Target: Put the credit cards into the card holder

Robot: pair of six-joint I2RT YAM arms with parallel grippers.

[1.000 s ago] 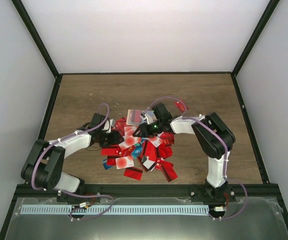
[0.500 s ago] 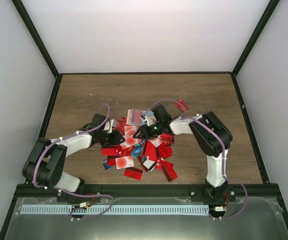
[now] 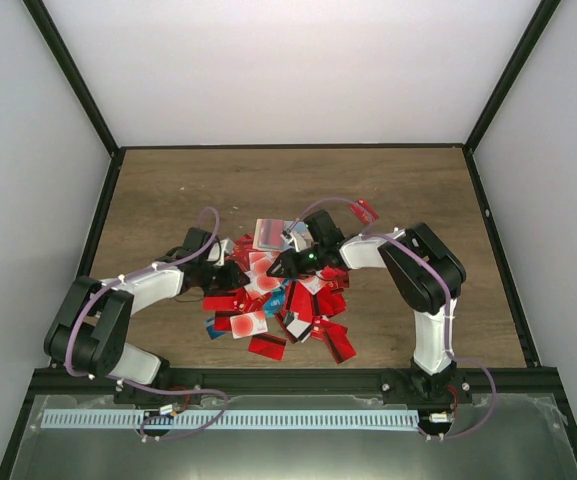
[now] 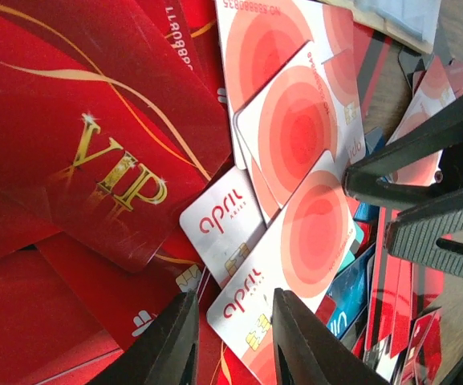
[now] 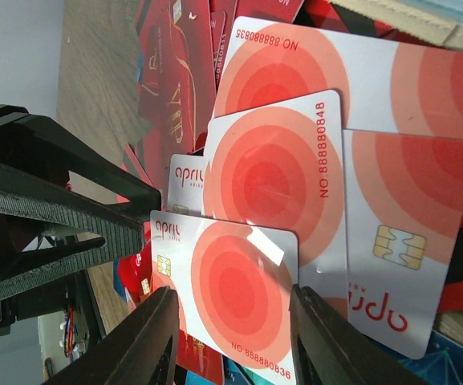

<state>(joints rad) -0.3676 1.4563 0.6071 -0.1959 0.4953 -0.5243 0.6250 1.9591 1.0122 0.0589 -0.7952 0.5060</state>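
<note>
Wood table (image 3: 168, 190) exposed round heaped credit cards (image 3: 253, 323); widest toward far edge.

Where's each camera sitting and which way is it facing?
Top external: above and behind, facing down at table and credit cards; left arm and right arm show.
Left wrist: close over cards; left gripper at bottom.
Right wrist: close over cards; right gripper at bottom.
Shared: wrist views both show one white card, each other's gripper.

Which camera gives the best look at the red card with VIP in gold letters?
The left wrist view: the red VIP card fills its left half, gold lettering sharp. The right wrist view catches it small near the top. In the top external view the card pile is too small to pick it out.
</note>
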